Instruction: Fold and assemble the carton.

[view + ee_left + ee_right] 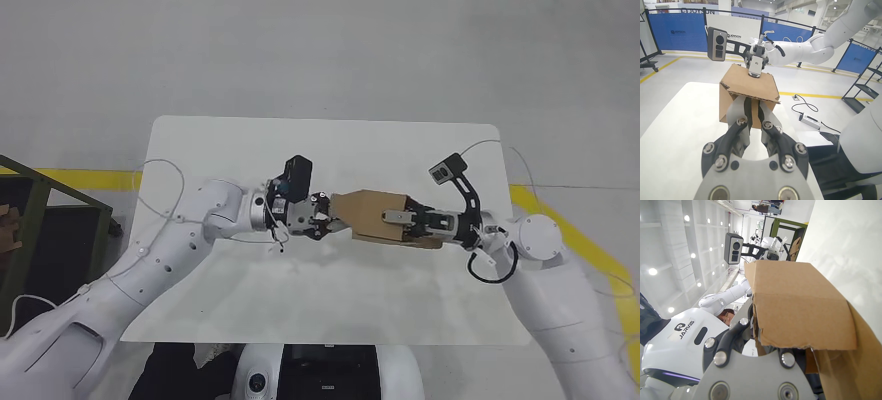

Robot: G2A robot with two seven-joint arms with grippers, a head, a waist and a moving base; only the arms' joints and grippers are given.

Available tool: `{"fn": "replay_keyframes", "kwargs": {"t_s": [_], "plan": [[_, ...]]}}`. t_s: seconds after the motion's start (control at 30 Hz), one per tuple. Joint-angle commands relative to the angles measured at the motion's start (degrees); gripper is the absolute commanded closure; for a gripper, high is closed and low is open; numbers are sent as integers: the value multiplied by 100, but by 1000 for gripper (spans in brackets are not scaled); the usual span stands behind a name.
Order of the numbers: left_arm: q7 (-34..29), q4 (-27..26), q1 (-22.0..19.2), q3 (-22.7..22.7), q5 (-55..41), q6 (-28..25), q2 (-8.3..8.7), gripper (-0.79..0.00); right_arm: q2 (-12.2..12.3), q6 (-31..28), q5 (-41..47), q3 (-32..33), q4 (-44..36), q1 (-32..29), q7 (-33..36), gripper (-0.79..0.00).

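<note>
The carton (748,86) is plain brown corrugated cardboard, opened up into a box shape, with ragged flap edges. It is held up in the air over the middle of the white table (300,300), top panel roughly level

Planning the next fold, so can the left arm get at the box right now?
Likely yes: the left gripper is right at the box's near end, under its overhanging top, with nothing between; the right gripper sits on top, farther back.

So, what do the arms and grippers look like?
The left arm and right arm have glossy white rounded shells. The left gripper and right gripper are silver metal plates with black linkages and screws. Each wrist carries a black bracket with a grey camera; a black cable loops at the right wrist.
</note>
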Motion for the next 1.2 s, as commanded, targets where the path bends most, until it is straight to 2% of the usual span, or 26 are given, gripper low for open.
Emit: {"fn": "replay_keyframes", "kwargs": {"t_s": [0.0,0.27,0.47,0.53,0.57,0.63,0.9,1.03,1.17], "plan": [[57,48,23,-24,-39,0,13,-154,3,-4,16,22,27,5,-3,0],[490,169,419,-471,-311,0,211,-154,16,-1,-116,114,91,-14,-236,0],[606,-76,732,-941,-325,0,396,-172,35,68,-211,218,154,51,-289,0],[560,-130,812,-1054,-388,0,444,-259,43,88,-288,248,183,66,-342,0],[511,-157,843,-1093,-457,0,465,-342,44,97,-332,251,197,71,-384,0],[355,-198,875,-1162,-609,0,503,-785,39,105,-440,219,210,83,-497,0],[-401,-361,794,-1199,-1478,0,567,-785,5,82,-789,17,188,103,-852,0],[-743,-297,655,-1162,-1796,78,529,-785,-2,60,-890,-50,112,80,-893,0],[-1142,-267,490,-1061,-1934,401,459,-785,-3,48,-974,-103,-2,37,-883,0]]}}
